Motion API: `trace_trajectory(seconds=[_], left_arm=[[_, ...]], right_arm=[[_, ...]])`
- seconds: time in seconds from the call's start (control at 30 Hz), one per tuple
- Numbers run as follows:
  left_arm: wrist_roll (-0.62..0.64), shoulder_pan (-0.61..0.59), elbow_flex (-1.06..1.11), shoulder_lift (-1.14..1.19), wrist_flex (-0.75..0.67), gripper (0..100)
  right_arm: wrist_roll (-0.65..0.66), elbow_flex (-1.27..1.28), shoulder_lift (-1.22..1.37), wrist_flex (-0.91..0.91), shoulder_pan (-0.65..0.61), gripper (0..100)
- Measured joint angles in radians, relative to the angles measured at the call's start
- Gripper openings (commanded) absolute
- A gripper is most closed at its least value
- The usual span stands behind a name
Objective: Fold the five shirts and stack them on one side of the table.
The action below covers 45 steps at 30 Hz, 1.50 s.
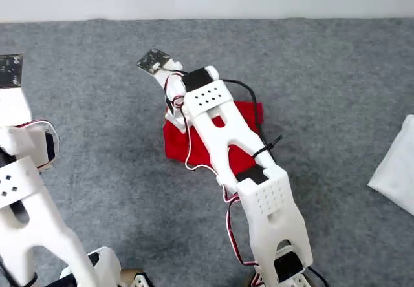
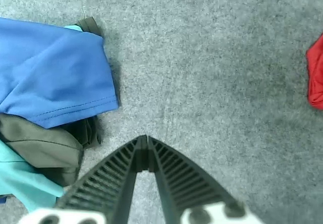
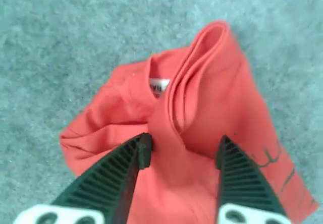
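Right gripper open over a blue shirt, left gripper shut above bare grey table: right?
No: the right wrist view shows the shirt under the open right gripper is red, not blue. The left gripper is shut above bare grey table.

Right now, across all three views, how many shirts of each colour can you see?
Red shirt: 1
Blue shirt: 1
Dark olive shirt: 1
Teal shirt: 1
White shirt, cut off by the high view's right edge: 1
Total: 5
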Motion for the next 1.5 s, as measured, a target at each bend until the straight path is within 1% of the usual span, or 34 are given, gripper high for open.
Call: trace_trajectory(seconds=[0.13, 0.17, 0.23, 0.33, 0.37, 0.4, 0.53, 0.77, 0.87, 1.13, 1.23, 1.37, 1.5], left_arm=[[0.000, 0.000, 0.000, 0.000, 0.000, 1], [0.000, 0.000, 0.000, 0.000, 0.000, 1], [0.000, 0.000, 0.000, 0.000, 0.000, 1], [0.000, 0.000, 0.000, 0.000, 0.000, 1], [0.000, 0.000, 0.000, 0.000, 0.000, 1], [0.000, 0.000, 0.000, 0.000, 0.000, 1], [0.000, 0.000, 0.000, 0.000, 0.000, 1], [0.000, 0.000, 0.000, 0.000, 0.000, 1], [0.000, 0.000, 0.000, 0.000, 0.000, 1], [0.000, 0.000, 0.000, 0.000, 0.000, 1], [0.000, 0.000, 0.000, 0.000, 0.000, 1], [0.000, 0.000, 0.000, 0.000, 0.000, 1], [0.000, 0.000, 0.000, 0.000, 0.000, 1]], right_arm=[[0.000, -0.117, 0.000, 0.044, 0.005, 22.9], [0.002, -0.138, 0.000, 0.058, 0.014, 21.4], [0.002, -0.163, 0.000, 0.091, 0.049, 14.7], [0.002, -0.170, 0.000, 0.143, 0.118, 1.4], [0.005, -0.170, 0.000, 0.160, 0.141, 0.5], [0.020, -0.170, 0.000, 0.176, 0.164, 1.8], [0.106, -0.172, 0.052, 0.265, 0.227, 1.0], [0.126, -0.172, 0.169, 0.299, 0.261, 1.0], [0.126, -0.175, 0.209, 0.302, 0.226, 1.0], [0.126, -0.201, 0.204, 0.310, -0.021, 1.0], [0.127, -0.212, 0.152, 0.310, -0.086, 1.0], [0.127, -0.212, 0.091, 0.310, -0.124, 1.0], [0.127, -0.212, 0.058, 0.310, -0.095, 1.0]])
